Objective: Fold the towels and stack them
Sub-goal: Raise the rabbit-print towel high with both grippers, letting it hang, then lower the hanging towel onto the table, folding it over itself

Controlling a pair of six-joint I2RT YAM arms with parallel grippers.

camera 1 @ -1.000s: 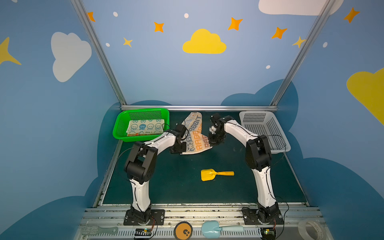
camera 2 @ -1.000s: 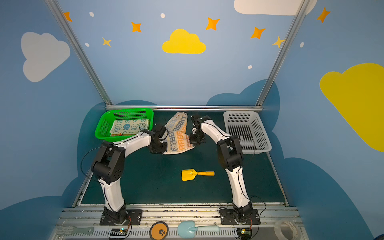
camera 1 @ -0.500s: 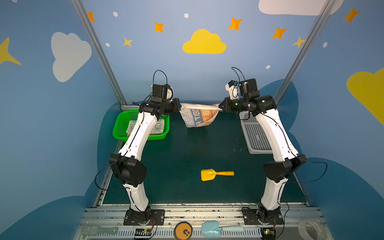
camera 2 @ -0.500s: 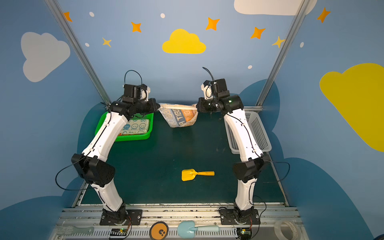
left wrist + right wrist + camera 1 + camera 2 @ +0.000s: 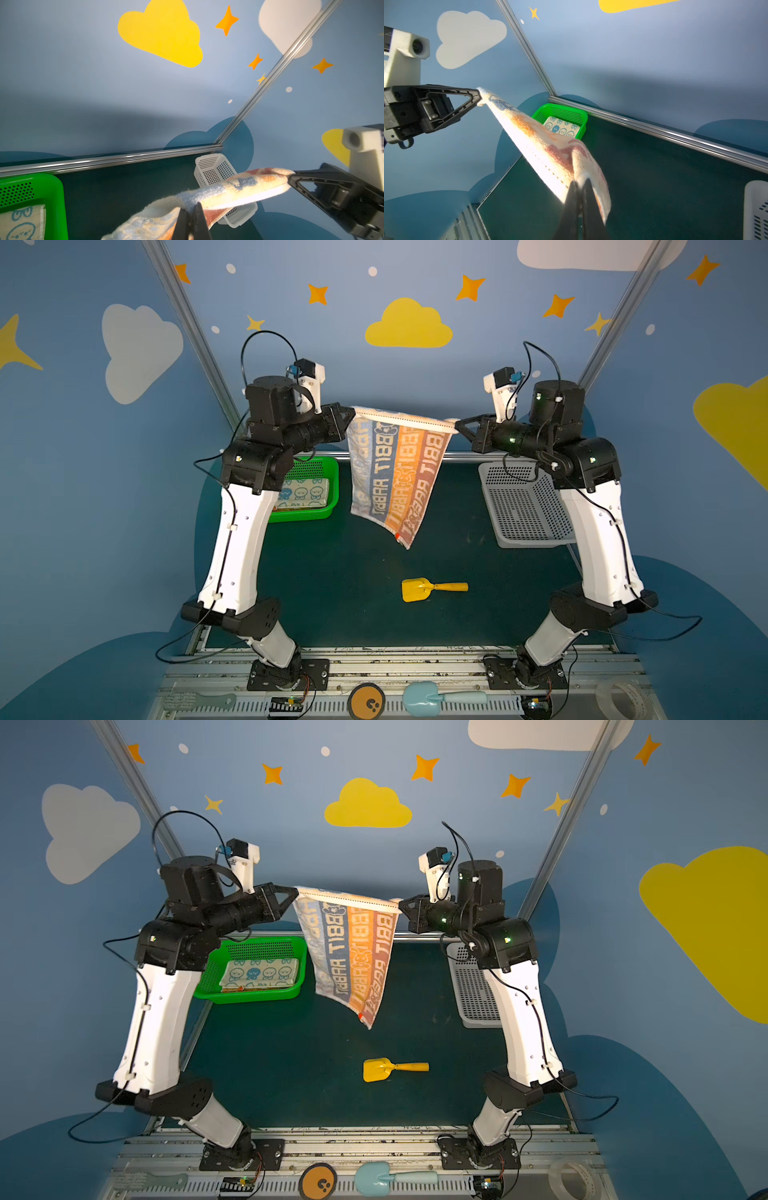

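A cream towel with blue and orange block letters (image 5: pixel 395 472) (image 5: pixel 353 952) hangs high above the dark green table, stretched by its top edge between both grippers. My left gripper (image 5: pixel 348 418) (image 5: pixel 293 892) (image 5: pixel 190 206) is shut on one top corner of the letter towel (image 5: pixel 239 190). Pinching the opposite corner of the letter towel (image 5: pixel 546 149) is my right gripper (image 5: pixel 457 426) (image 5: pixel 401 905) (image 5: pixel 579 182), also shut. A folded cream-blue towel with blue cartoon faces (image 5: pixel 303 492) (image 5: pixel 259 972) (image 5: pixel 562 127) lies in the green basket (image 5: pixel 332 489) (image 5: pixel 301 969). An orange edge shows under it.
A white perforated basket (image 5: pixel 523 506) (image 5: pixel 473 990) (image 5: pixel 216 170) stands at the back right. On the table's front middle lies a yellow toy shovel (image 5: pixel 432 588) (image 5: pixel 392 1068). Metal frame posts and blue walls close in the back and sides.
Both arms have lifted the letter towel from the table to high above it and moved apart, so its top edge is pulled taut and the towel hangs spread out.
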